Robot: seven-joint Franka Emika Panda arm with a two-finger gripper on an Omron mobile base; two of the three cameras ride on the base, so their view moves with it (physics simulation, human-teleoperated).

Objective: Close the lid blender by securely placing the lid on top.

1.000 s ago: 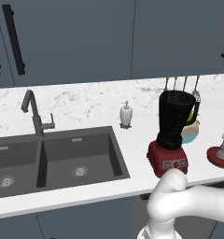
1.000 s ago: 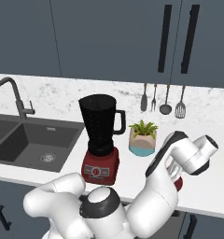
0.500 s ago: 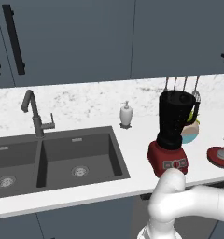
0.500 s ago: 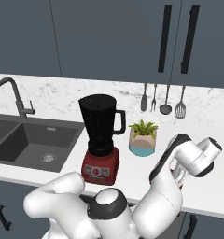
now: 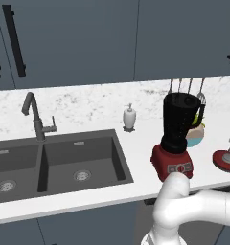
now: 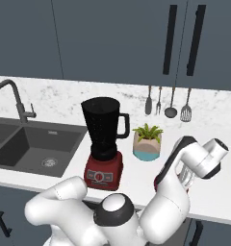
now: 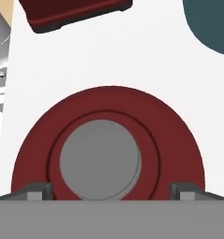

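Lid [image 7: 109,144] under claw [image 7: 111,191], fingertips [image 7: 39,190] open over its left and right sides

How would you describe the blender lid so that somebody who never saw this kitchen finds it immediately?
Start at the double sink in the white marble counter and go right, past the tall blender with its dark jar and red base. The lid lies flat on the counter just beyond it, in front of the potted plant. It is the only round, flat red disc there, with a grey knob at its centre.
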